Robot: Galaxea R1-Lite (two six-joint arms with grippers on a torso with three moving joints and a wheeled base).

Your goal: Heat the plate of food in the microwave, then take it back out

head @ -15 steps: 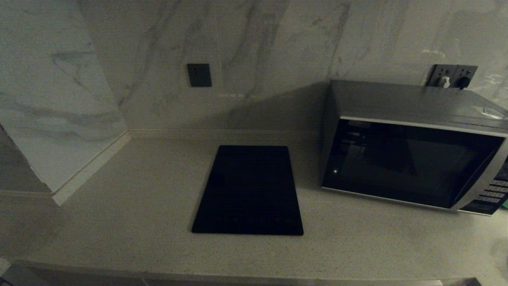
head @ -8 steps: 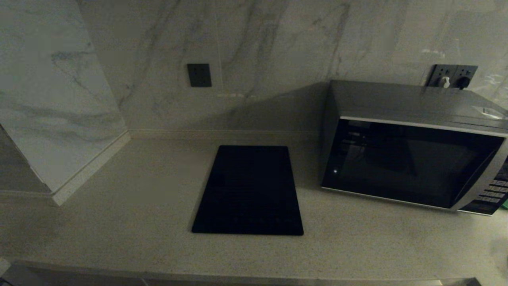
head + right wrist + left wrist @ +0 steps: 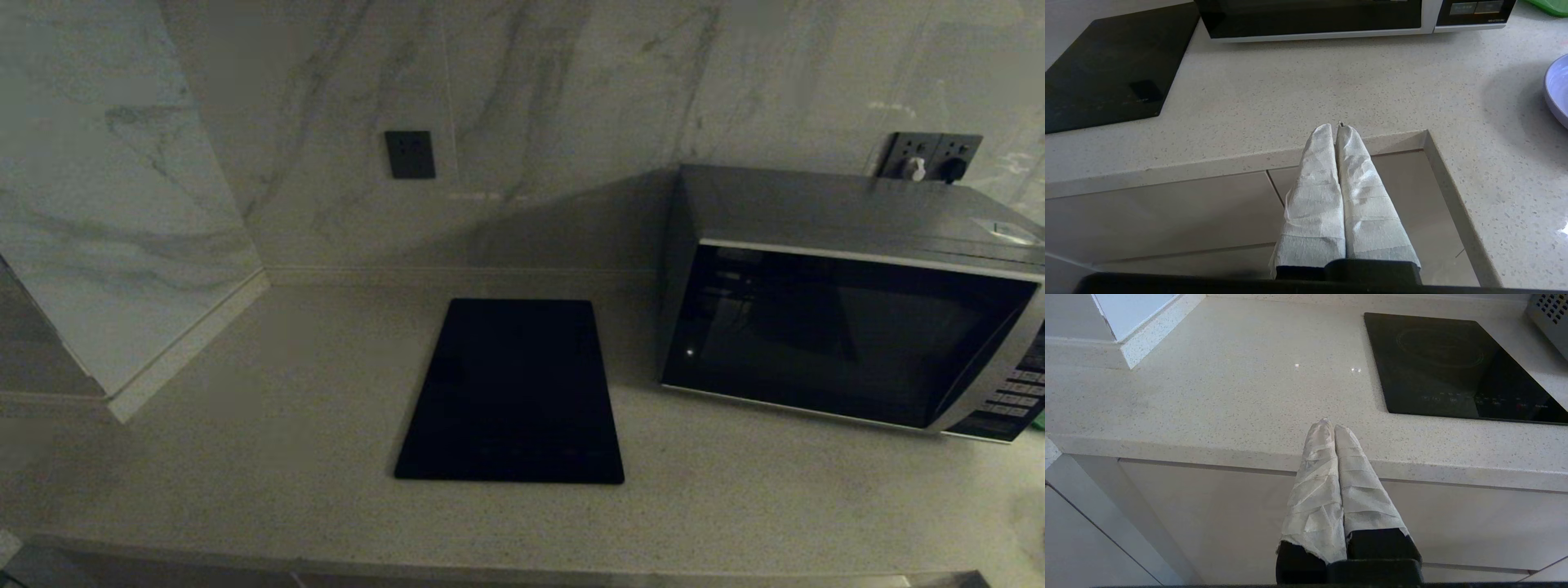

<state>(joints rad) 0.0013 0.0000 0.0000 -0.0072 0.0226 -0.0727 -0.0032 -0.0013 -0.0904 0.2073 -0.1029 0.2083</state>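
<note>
The silver-grey microwave (image 3: 849, 310) stands at the right of the counter with its black glass door closed; its lower front (image 3: 1331, 20) shows in the right wrist view. Only the lilac rim of the plate of food (image 3: 1555, 92) shows, at the edge of the right wrist view; the food is out of view. My left gripper (image 3: 1329, 426) is shut and empty at the counter's front edge, left of the black slab. My right gripper (image 3: 1334, 128) is shut and empty too, at the counter's front edge before the microwave. Neither arm shows in the head view.
A flat black rectangular slab (image 3: 513, 392) lies on the speckled counter (image 3: 286, 408) left of the microwave. A bit of green tray (image 3: 1549, 5) sits beyond the microwave's keypad side. Wall sockets (image 3: 931, 157) are behind the oven. The counter steps around an inner corner (image 3: 1427, 136).
</note>
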